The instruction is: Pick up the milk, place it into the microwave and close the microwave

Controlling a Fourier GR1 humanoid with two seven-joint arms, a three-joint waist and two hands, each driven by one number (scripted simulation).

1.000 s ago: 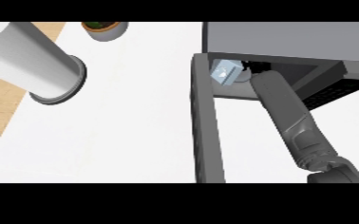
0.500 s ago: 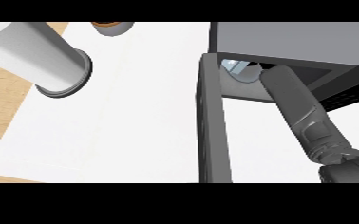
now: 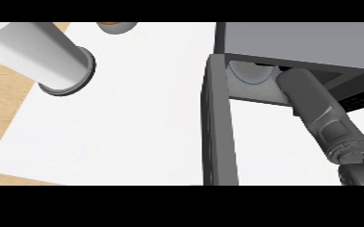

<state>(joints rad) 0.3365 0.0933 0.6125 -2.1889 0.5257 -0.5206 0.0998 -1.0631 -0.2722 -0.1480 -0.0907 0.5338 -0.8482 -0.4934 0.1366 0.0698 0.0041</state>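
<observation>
The microwave (image 3: 292, 41) stands at the upper right, and its open door (image 3: 215, 120) is seen edge-on, running down the middle of the view. My right forearm (image 3: 316, 108) comes up from the lower right and reaches into the microwave's opening. Its hand is hidden under the microwave's top. A bit of the round glass turntable (image 3: 249, 73) shows just inside the opening. The milk is not visible. A white cylinder stands in the upper left corner, and my left arm is out of view.
A small potted plant sits at the top edge. The white counter (image 3: 128, 125) spreads left of the door, with a wooden strip (image 3: 14, 101) along its left side.
The milk carton that showed in the microwave's opening a second ago is now hidden. My right forearm has shifted slightly right, and the rest of the view is nearly unchanged.
</observation>
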